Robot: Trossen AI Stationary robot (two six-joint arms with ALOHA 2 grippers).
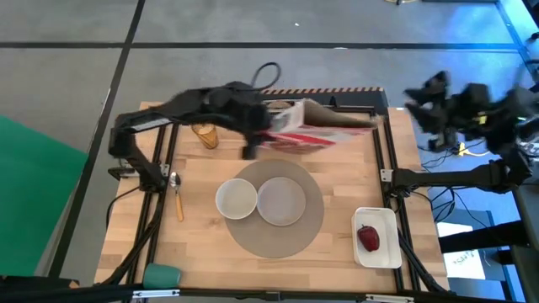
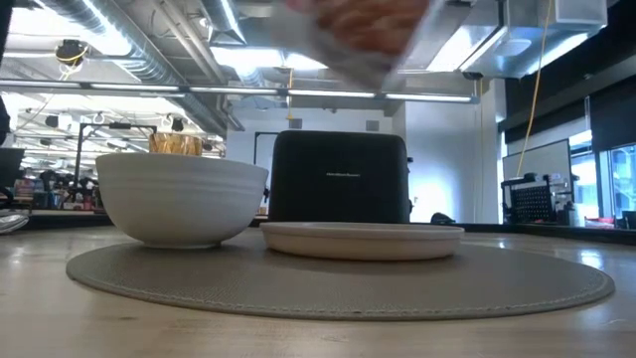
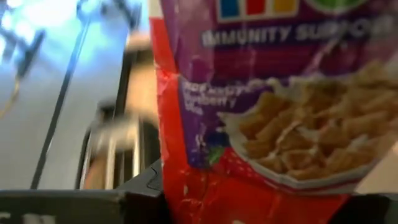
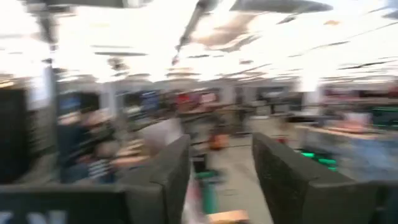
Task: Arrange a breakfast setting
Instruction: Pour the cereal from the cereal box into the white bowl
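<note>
A red and purple cereal box [image 1: 316, 126] hangs in the air over the table's far middle, and my left gripper [image 1: 255, 137] is shut on its left end. In the low view the box [image 2: 363, 30] is a blur above the black toaster [image 2: 338, 177]. The white bowl [image 1: 236, 199] and the small white plate [image 1: 281, 202] stand on the round grey mat [image 1: 312, 240]. The amber tumbler [image 1: 207, 135] stands at the far left. The wooden-handled spoon [image 1: 177, 195] lies left of the mat. The red fruit [image 1: 368, 237] lies on the white tray. My right gripper [image 4: 221, 180] is open and empty, off the table's right side. The bagel is in the toaster's slot. My left gripper holds the cereal box by its red end [image 3: 205, 193], pinched between the two fingers [image 3: 140, 186]. It comes at the box from the table's left. The box is lifted clear of the table and lies roughly level, its long side running toward the right.
The white rectangular tray [image 1: 383, 220] sits at the near right. A teal cup [image 1: 160, 274] stands at the near left edge. The table's frame rails [image 1: 383, 160] run along both sides. The right arm [image 1: 455, 105] is raised beyond the right edge.
</note>
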